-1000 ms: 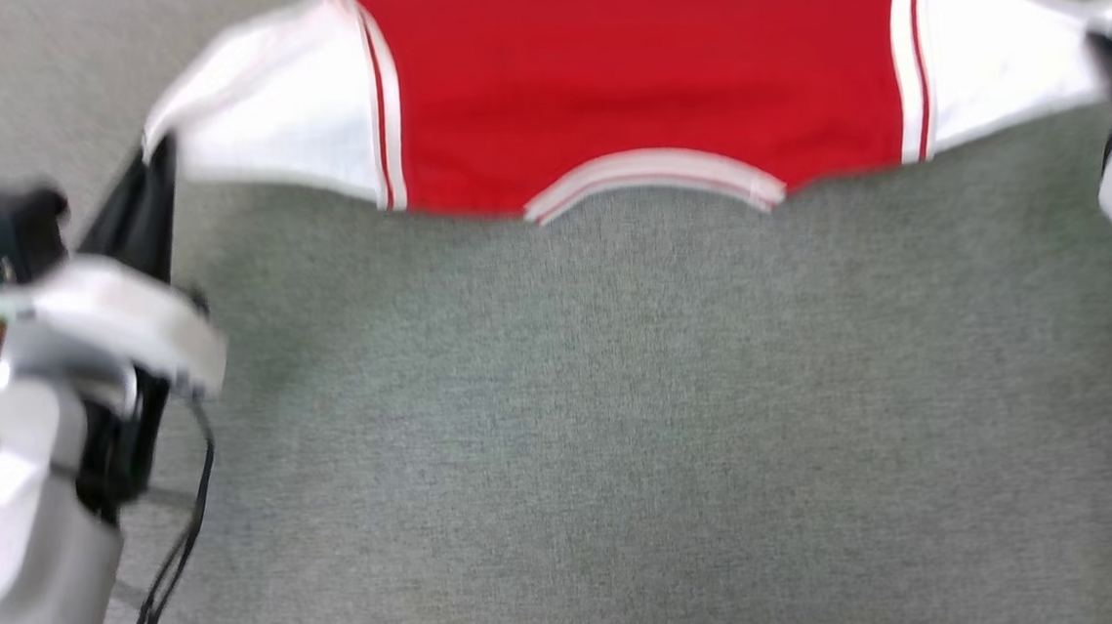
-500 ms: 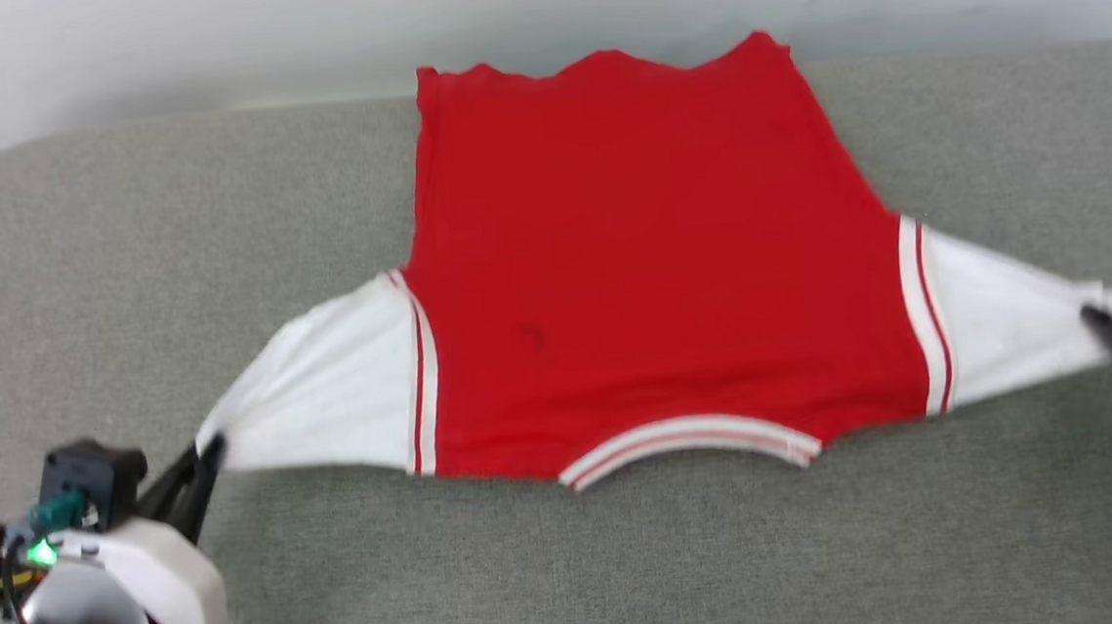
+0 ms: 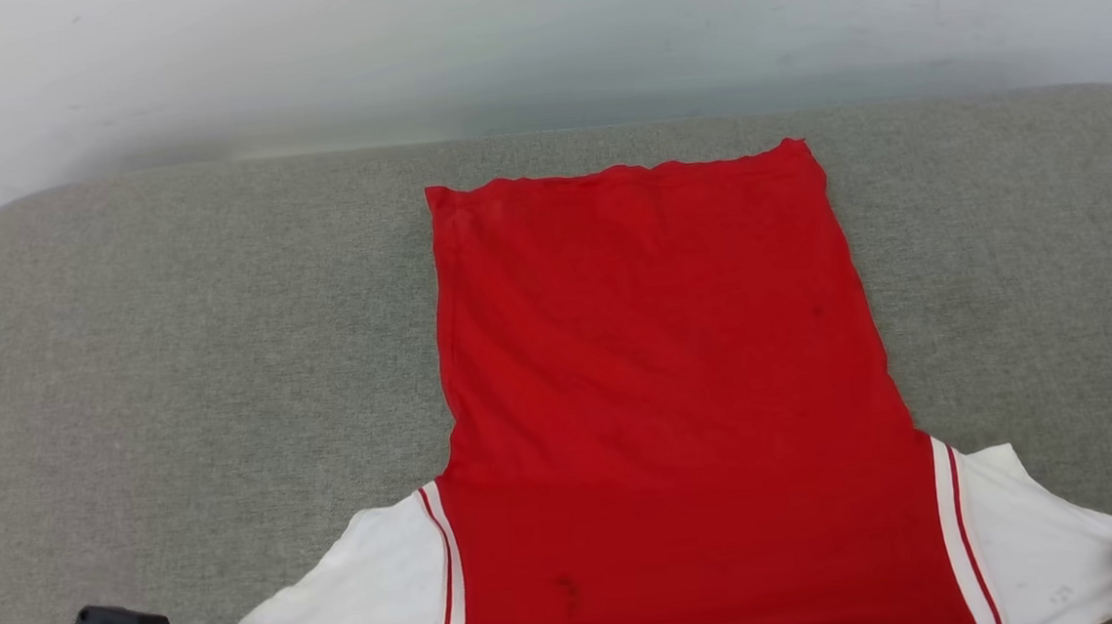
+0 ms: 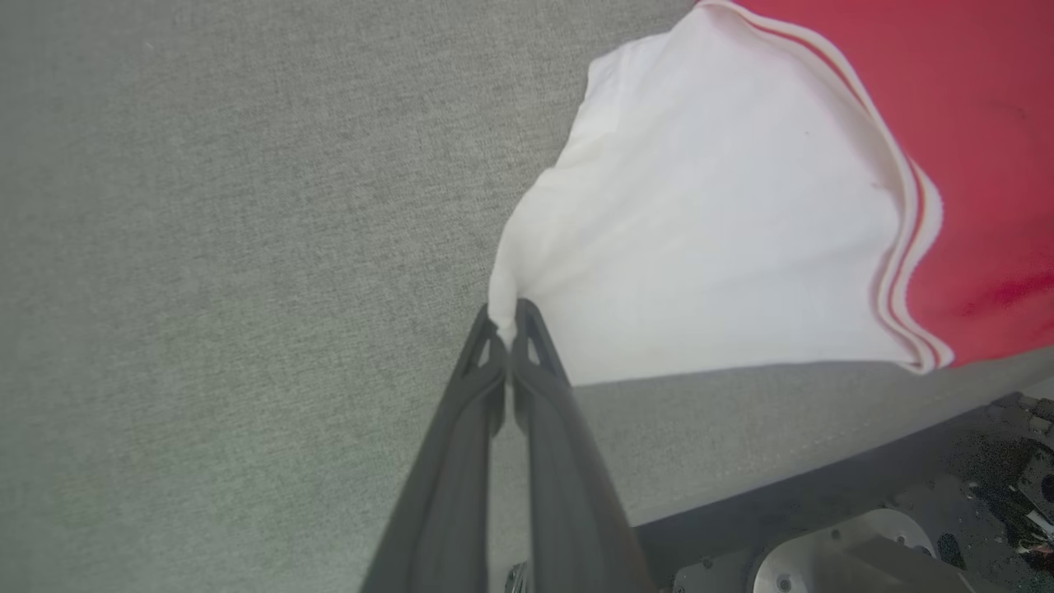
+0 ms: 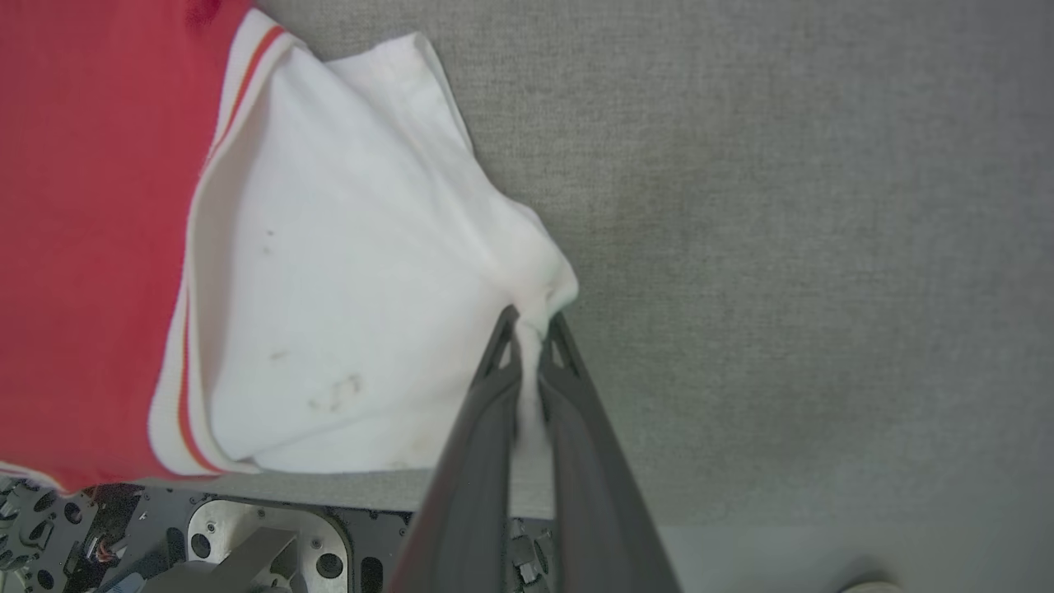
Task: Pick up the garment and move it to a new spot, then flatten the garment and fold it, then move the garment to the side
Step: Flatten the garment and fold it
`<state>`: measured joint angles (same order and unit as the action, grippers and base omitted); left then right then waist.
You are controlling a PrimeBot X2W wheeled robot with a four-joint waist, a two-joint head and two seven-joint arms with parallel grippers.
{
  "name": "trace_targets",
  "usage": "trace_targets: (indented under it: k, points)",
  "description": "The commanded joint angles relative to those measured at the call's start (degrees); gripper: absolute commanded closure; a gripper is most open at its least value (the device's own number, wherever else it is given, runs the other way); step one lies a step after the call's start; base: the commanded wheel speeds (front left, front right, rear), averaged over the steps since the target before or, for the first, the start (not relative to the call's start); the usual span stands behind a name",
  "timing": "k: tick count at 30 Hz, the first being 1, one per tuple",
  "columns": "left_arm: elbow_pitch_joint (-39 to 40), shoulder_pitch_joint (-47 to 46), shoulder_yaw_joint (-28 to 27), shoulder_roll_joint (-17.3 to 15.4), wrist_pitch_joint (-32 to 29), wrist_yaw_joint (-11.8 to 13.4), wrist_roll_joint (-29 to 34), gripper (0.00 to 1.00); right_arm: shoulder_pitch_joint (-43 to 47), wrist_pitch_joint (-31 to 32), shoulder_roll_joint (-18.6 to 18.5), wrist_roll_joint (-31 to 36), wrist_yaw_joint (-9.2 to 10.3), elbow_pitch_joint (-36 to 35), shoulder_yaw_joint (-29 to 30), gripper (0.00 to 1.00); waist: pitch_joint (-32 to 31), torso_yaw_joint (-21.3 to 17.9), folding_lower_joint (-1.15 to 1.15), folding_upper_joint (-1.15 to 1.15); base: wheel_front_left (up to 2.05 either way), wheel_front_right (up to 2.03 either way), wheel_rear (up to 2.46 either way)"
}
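place: indoor room | cues: grey upholstered surface (image 3: 176,329), white wall (image 3: 498,42)

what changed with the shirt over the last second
The garment has been drawn toward the robot and settled flat on the grey cushion. Its far hem, rippled half a second ago, now lies straight. The head camera moved too. Unchanged: the left gripper and right gripper stay shut on the tips of its white sleeves.
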<state>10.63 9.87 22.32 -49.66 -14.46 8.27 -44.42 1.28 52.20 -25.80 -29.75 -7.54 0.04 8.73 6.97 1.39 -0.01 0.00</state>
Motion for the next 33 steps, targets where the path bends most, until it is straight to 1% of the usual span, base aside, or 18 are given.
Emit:
trace_targets:
  k: [1, 5, 10, 11, 12, 15, 19, 23, 26, 28, 31, 33]
  points:
    - [0.25, 1.20, 0.13, -0.69, -0.80, 0.59, -0.31, 1.00, 1.24, 1.01, 0.15, 0.40, 0.09, -0.81, 0.93, 1.00, 0.06, -0.01, 0.01, 0.00, 0.00, 0.00, 0.00]
    - [1.33, 2.23, 1.56, 0.01, -2.67, -0.10, -1.68, 1.00, 2.70, 2.27, 1.52, 0.61, 0.09, -2.27, 1.63, 1.00, 0.38, 0.10, 0.01, 0.00, 0.00, 0.00, 0.00]
    - [2.51, 0.22, 2.18, 0.70, -3.09, -0.73, -1.68, 1.00, 1.85, 3.58, 1.31, 0.30, 0.09, -3.71, 1.52, 1.00, 1.44, 0.66, 0.01, 0.00, 0.00, 0.00, 0.00]
    - [3.02, -0.04, 2.26, 1.07, -3.07, -1.11, -2.10, 1.00, 1.24, 3.02, 0.74, 0.47, 0.08, -4.44, 1.13, 0.84, 1.73, 0.87, 0.01, 0.00, 0.00, 0.00, 0.00]
    - [3.54, -0.15, 2.41, 1.39, -3.14, -1.39, -2.56, 1.00, 0.63, 2.66, 0.58, 0.29, 0.08, -4.76, 1.22, 0.00, 2.07, 1.08, 0.01, 0.00, 0.00, 0.00, 0.00]
    - [5.69, -0.97, 2.93, 2.02, -3.57, -2.67, -3.57, 1.00, -1.00, 3.07, 0.24, -1.58, 0.08, -5.84, 1.10, 0.00, 3.46, 1.96, 0.01, 0.00, 0.00, 0.00, 0.00]
    - [9.84, -1.62, 3.57, 2.42, -4.49, -2.99, -3.93, 1.00, -5.30, 4.56, 0.13, -4.14, 0.08, -8.82, 1.59, 0.00, 6.52, 3.71, 0.01, 0.00, 0.00, 0.00, 0.00]
    - [14.26, -3.31, 4.17, 2.23, -5.57, -3.25, -3.10, 1.00, -12.42, 7.30, 0.87, -5.02, 0.08, -11.26, 2.56, 0.00, 10.78, 6.21, 0.01, 0.00, 0.00, 0.00, 0.00]
    - [17.59, -4.84, 4.67, 2.35, -6.58, -3.77, -2.52, 1.00, -19.09, 10.61, 1.18, -4.09, 0.08, -11.69, 3.22, 0.00, 14.69, 8.58, 0.01, 0.00, 0.00, 0.00, 0.00]
    - [19.22, -6.46, 5.48, 2.31, -7.30, -4.58, -1.66, 1.00, -24.14, 12.92, 0.79, -2.86, 0.08, -11.06, 3.48, 0.00, 17.43, 10.39, 0.01, 0.00, 0.00, 0.00, 0.00]
    - [20.76, -8.79, 6.64, 3.21, -7.87, -5.74, -0.39, 1.00, -31.44, 17.21, 0.34, -0.65, 0.08, -8.46, 3.31, 0.00, 20.75, 12.82, 0.01, 0.00, 0.00, 0.00, 0.00]
    - [21.58, -10.50, 7.34, 4.08, -7.86, -6.29, 0.53, 1.00, -35.83, 20.41, -0.94, 0.74, 0.08, -6.83, 2.71, 0.00, 22.66, 14.60, 0.01, 0.00, 0.00, 0.00, 0.00]
